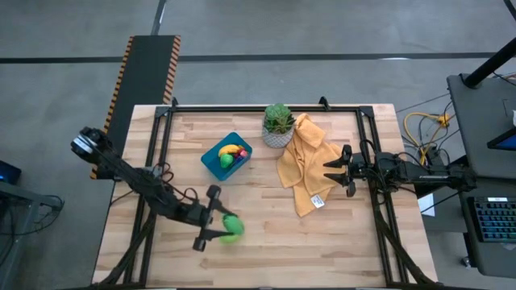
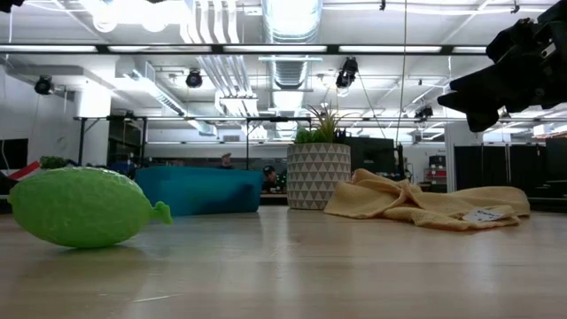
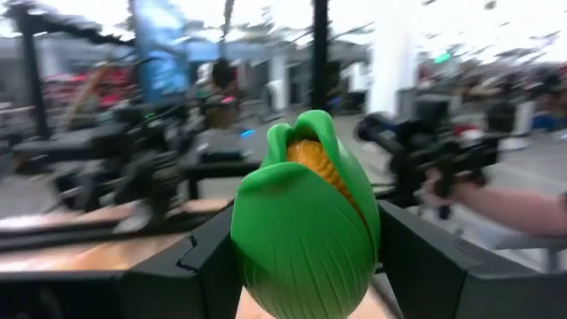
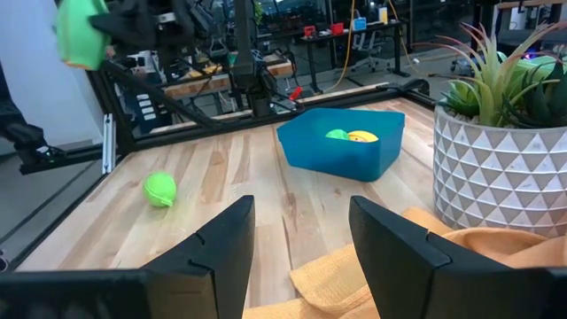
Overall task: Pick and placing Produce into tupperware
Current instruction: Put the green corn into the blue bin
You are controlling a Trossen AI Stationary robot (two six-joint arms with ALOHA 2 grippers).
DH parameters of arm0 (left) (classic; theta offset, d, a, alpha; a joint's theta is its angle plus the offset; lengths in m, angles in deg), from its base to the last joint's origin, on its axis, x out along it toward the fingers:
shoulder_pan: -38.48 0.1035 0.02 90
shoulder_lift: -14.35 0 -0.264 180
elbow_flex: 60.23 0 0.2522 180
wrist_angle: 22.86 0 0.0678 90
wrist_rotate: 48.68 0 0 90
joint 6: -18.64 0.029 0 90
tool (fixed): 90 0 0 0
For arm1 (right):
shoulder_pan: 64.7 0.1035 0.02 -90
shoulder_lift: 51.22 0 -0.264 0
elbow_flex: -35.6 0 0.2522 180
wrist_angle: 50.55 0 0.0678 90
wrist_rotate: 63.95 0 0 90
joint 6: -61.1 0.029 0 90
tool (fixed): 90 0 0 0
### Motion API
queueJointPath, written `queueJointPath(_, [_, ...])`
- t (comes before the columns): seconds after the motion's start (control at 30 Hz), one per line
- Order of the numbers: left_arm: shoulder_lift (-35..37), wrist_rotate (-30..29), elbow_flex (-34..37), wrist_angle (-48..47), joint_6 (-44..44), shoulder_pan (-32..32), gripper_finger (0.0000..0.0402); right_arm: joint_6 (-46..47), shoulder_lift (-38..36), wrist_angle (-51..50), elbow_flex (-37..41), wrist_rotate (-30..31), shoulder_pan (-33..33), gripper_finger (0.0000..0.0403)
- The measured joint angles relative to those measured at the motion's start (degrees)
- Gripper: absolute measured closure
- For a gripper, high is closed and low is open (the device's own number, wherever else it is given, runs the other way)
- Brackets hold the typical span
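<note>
My left gripper [image 1: 219,224] is at the near left of the table, shut on a toy corn cob in a green husk [image 3: 306,221], which also shows high up in the right wrist view [image 4: 80,31]. A second green rounded piece [image 2: 84,206] lies on its side on the table below it and also shows in the right wrist view [image 4: 160,189]. The blue tupperware [image 1: 226,155] stands mid-table and holds a yellow banana [image 1: 230,149], a green piece and a red piece. My right gripper [image 1: 329,171] is open and empty above the yellow cloth [image 1: 306,161]. My left gripper pinches the corn cob between its two fingers, one on each side of the green husk's wide lower part [image 3: 244,257]. The fingers lie about level and point toward the table's right. The cob stands upright, its open tip with the yellow kernels [image 3: 314,159] up, lifted clear of the table.
A white patterned plant pot [image 1: 278,129] stands beside the tupperware toward the far edge, with the crumpled cloth against it on the right. A dark frame rail [image 1: 266,107] runs round the table. Bare wood lies along the near edge [image 1: 322,250].
</note>
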Motion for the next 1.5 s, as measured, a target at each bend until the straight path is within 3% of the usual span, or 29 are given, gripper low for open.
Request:
queueJointPath(0.47, [6.48, -18.62, 0.2, -17.15, -0.01, 1.52, 0.0192, 0.06, 0.0, 0.0, 0.0, 0.0, 0.0, 0.0225])
queueJointPath(0.77, [10.15, -23.09, 0.28, -24.64, -0.07, 2.24, 0.0192, 0.06, 0.0, 0.0, 0.0, 0.0, 0.0, 0.0225])
queueJointPath(1.07, [10.7, -24.57, 0.49, -25.76, 0.12, 3.14, 0.0192, 0.06, 0.0, 0.0, 0.0, 0.0, -0.02, 0.0225])
queueJointPath(1.5, [11.05, -26.42, 0.66, -34.75, -0.83, 10.87, 0.0192, 0.06, 0.0, 0.0, 0.0, 0.0, -0.01, 0.0225])
